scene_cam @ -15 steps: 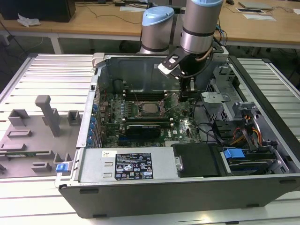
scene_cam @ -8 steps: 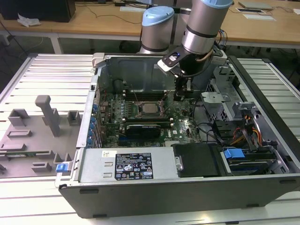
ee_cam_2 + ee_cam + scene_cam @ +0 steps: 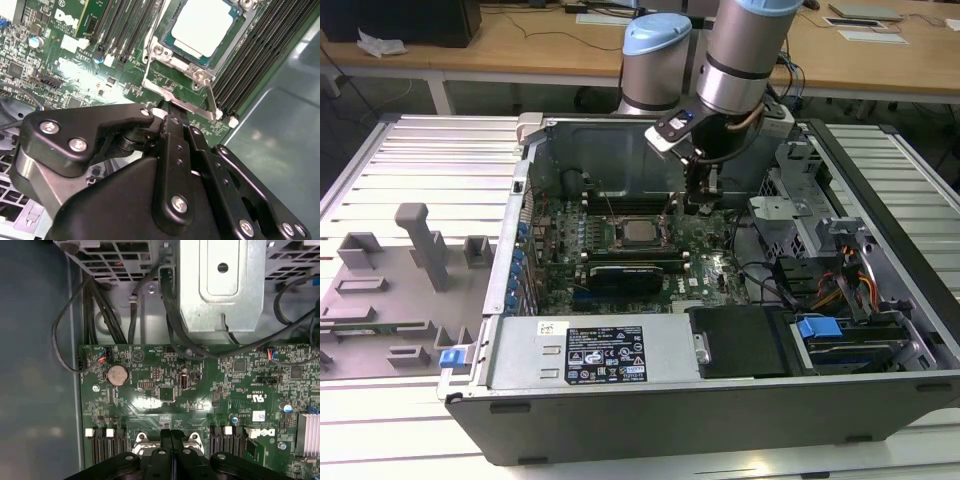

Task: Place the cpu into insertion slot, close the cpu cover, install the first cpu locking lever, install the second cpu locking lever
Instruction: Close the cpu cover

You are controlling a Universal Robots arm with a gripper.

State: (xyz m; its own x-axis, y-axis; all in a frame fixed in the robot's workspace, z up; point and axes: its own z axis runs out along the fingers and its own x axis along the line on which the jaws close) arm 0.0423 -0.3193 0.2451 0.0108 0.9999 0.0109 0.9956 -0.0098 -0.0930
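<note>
As the arm reached down into the open computer case (image 3: 720, 420), I could see its gripper (image 3: 700, 200) poised low over the green board (image 3: 715, 255), just off one side of the processor socket. Both wrist views showed the two black fingers (image 3: 165, 450) pressed flat together with no gap and nothing visible between them, so I took the gripper (image 3: 172, 116) to be closed and empty.

The cpu (image 3: 640, 232) sat seated in its socket, silvery top facing up. From the exterior view it lay to the exterior view's left of the fingertips, near them but apart. In the second wrist view the cpu (image 3: 202, 25) lay beyond the fingertips, and the cpu cover (image 3: 180, 62) looked to be down around it, its metal frame bordering the chip on the near edge.

What mattered, to my eye, was the strip of socket hardware between chip and fingers. A thin locking lever (image 3: 212, 100) ran from the frame's corner toward the fingertips, the part at the tips running roughly across the fingers' reach. Its free end lay just beside the tips. I could not tell whether the fingers touched it, nor whether it was latched. Rows of memory slots (image 3: 250, 65) flanked the socket on the far side.
</note>
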